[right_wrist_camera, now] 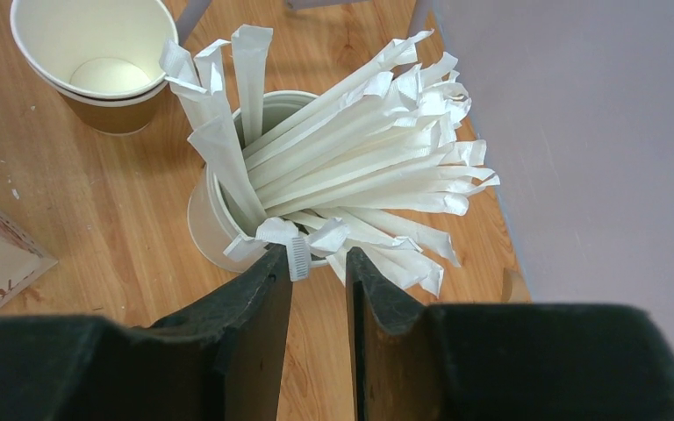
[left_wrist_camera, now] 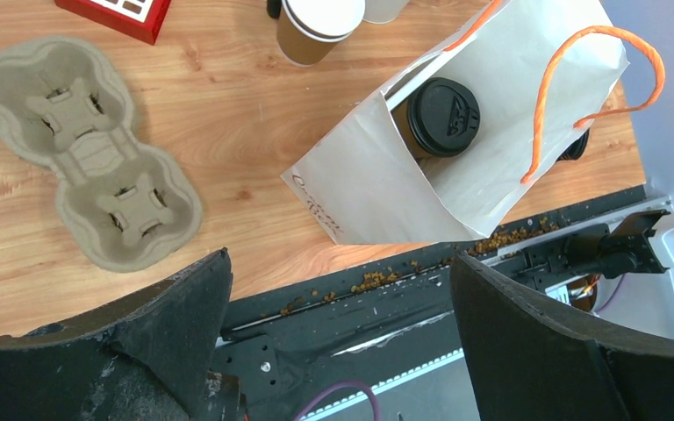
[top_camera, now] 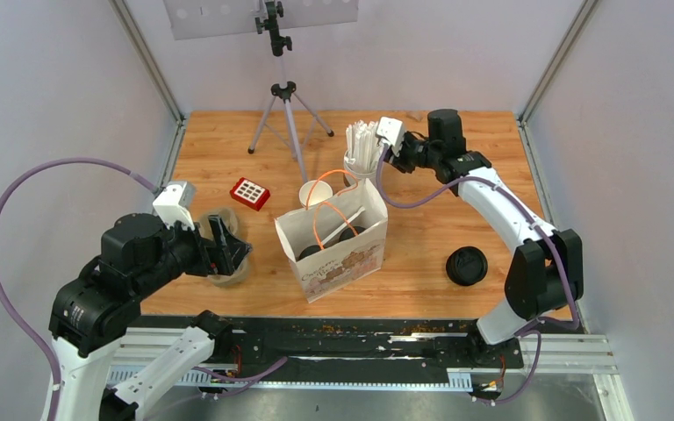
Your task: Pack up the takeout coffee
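Two takeout coffees with black lids (top_camera: 309, 253) (top_camera: 351, 233) stand inside the white paper bag (top_camera: 342, 263). The left wrist view shows one lidded cup (left_wrist_camera: 443, 114) inside the bag (left_wrist_camera: 360, 193). A brown cup with no lid (top_camera: 316, 193) (right_wrist_camera: 96, 61) stands behind the bag. My left gripper (top_camera: 224, 244) (left_wrist_camera: 342, 289) is wide open and empty, above the cardboard cup carrier (left_wrist_camera: 88, 149). My right gripper (top_camera: 386, 136) (right_wrist_camera: 318, 259) is at the white cup of wrapped straws (right_wrist_camera: 351, 167). Its jaws are a narrow gap apart, with wrapper ends at the tips and nothing clamped.
A pile of black lids (top_camera: 467, 265) lies at the right of the table. A red keypad box (top_camera: 250, 193) sits left of the bag. A tripod (top_camera: 285, 105) stands at the back. The bag's orange handles (left_wrist_camera: 579, 88) stick up. Crumbs line the black rail (top_camera: 360, 329).
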Motion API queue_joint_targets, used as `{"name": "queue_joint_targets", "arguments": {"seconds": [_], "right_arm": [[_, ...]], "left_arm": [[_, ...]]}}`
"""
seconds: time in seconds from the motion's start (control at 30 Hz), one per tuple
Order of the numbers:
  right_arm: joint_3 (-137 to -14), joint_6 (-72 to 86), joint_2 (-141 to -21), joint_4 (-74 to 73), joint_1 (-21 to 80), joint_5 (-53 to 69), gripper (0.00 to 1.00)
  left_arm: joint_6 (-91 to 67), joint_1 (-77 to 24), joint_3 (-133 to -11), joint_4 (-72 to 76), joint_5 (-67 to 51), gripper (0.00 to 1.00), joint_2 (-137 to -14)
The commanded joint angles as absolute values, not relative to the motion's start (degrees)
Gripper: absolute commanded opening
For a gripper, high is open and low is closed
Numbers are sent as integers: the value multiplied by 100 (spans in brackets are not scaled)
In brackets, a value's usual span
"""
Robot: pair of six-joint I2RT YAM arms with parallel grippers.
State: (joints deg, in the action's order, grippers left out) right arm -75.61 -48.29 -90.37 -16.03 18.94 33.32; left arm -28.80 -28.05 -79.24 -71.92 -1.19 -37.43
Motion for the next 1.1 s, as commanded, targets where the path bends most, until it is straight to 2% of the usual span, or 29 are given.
{"name": "queue_joint_targets", "arguments": {"seconds": [0.0,0.13,0.27,0.37,0.63,1.07], "right_arm": [[-7885,-5131,-9143,-1601,1872,3601,30],[-7996,-5172,-9202,-1688,1872,3571,28],[-8078,-5182,-9216,-1739,1872,3574,11],[-8125,-5123,-9155,-1813,1872,3485,4],[-8361,-4930,-8845,-2213,1872,3162,0],[-8673,-3201,-7620,-2337,1906,2652,0]], "left_arm": [[-2764,-2821,-8025,-7087,-75,100,-3746],[-2743,-2821,-8038,-7058,-72,100,-3794],[-2732,-2821,-8019,-7019,-79,100,-3814],[-2733,-2822,-8015,-6997,-70,100,-3820],[-2768,-2821,-7950,-6829,-139,100,-3849],[-2732,-2821,-7988,-6777,-21,100,-3989]]}}
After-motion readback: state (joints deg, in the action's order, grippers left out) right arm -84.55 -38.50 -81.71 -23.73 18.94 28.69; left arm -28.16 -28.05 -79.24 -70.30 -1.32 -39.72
